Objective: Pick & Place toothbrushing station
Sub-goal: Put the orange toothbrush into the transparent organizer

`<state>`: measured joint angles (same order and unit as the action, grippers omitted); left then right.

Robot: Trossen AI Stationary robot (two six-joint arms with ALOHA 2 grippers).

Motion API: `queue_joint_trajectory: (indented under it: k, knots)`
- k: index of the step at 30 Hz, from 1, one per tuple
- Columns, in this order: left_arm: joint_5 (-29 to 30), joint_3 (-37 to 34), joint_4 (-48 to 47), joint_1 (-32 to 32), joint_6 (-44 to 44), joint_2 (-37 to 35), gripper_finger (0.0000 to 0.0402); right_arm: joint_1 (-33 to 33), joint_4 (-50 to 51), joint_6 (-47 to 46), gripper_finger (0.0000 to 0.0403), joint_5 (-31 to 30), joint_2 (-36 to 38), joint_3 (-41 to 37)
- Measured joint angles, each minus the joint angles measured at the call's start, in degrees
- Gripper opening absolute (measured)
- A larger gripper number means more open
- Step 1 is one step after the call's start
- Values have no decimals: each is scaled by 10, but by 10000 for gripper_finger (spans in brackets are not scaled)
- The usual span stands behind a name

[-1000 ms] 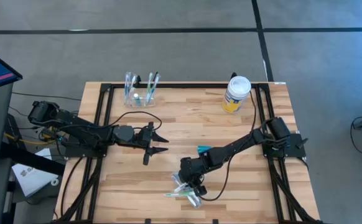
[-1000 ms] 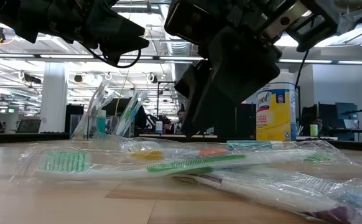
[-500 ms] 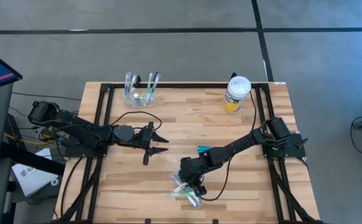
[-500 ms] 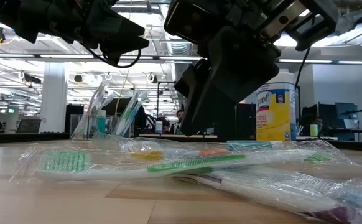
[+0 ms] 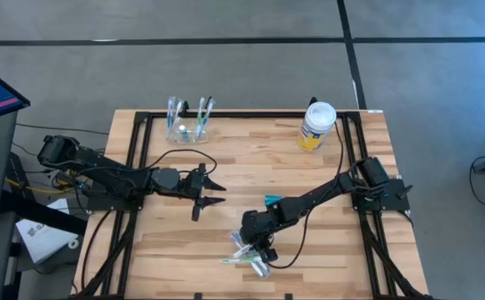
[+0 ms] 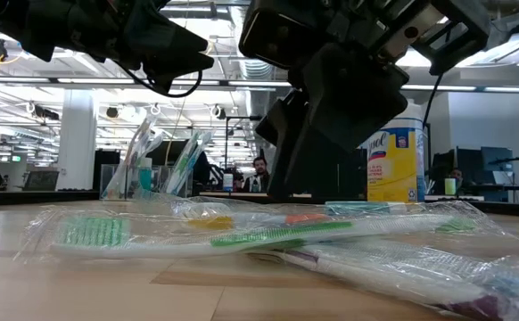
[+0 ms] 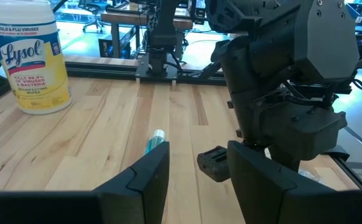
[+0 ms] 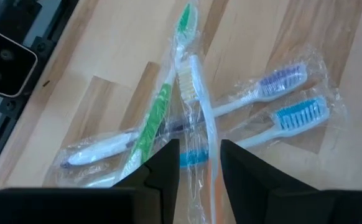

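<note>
Wooden tabletop (image 5: 326,250), open workshop behind. Right end effector (image 8: 199,163) hangs low over the wrapped toothbrushes (image 8: 187,106) at the near middle edge, fingers (image 8: 162,168) apart, straddling one wrapper, gripping nothing. Pile is crossed and slippery; best bet is to pinch a single handle mid-length, not loose film, then lift straight so neighbours don't drag. Left end effector (image 5: 209,190) waits open, left of centre. Clear cup (image 5: 189,130) with brushes already in it sits far left; teal tube (image 5: 272,200) lies near centre. Lysol canister (image 5: 317,125) far right, not involved.
</note>
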<state>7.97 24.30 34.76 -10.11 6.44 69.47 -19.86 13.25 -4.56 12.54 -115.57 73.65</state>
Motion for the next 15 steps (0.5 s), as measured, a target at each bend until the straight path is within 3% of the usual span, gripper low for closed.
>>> queue_joint_trajectory:
  k: [8, 15]
  knots:
    - [0, 0, 0, 0, 0, 0, 154, 0, 2, -3, 173, -27, 0, 0]
    - [0, 0, 0, 0, 0, 0, 154, 0, 14, -15, 168, -28, 0, 0]
